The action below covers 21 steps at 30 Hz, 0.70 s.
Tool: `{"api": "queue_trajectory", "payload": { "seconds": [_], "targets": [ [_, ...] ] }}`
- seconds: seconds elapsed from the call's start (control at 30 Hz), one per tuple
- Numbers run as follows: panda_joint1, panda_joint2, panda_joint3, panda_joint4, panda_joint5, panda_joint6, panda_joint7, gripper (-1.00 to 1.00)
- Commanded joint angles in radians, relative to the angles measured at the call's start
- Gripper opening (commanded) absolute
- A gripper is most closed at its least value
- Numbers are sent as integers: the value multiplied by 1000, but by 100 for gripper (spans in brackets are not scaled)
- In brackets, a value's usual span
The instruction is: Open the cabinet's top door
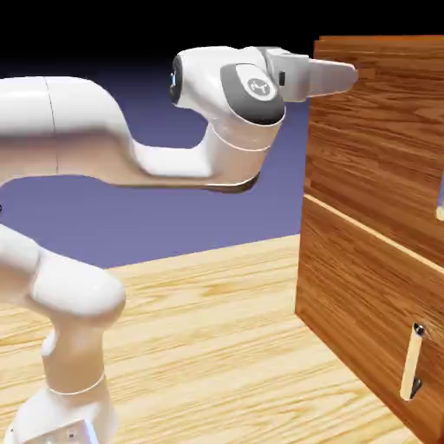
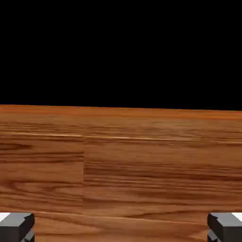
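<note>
The cabinet [image 1: 373,286] of reddish-brown grained wood stands at the exterior view's right. Its top door [image 1: 381,147] is the upper panel, lying flush with the front. A pale sliver of its handle [image 1: 440,201] shows at the picture's right edge. My gripper [image 1: 345,76] points at the top door's upper left corner, close to the wood. In the hand view the cabinet's wood [image 2: 121,165] fills the lower half, with black above its top edge. My gripper [image 2: 121,231] is open with nothing between the fingertips [image 2: 16,227], which sit far apart.
The lower door panel [image 1: 355,303] carries a cream bar handle [image 1: 411,364] near the bottom right. A light wooden table [image 1: 217,347] runs under the arm up to the cabinet's foot.
</note>
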Motion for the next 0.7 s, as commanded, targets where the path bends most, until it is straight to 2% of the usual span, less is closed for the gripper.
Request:
{"api": "queue_trajectory", "payload": {
  "seconds": [0.0,0.67],
  "targets": [
    [18,-7,-23,16,-44,4,28,100],
    [380,-150,-473,327,-913,86,593,100]
  ]
}}
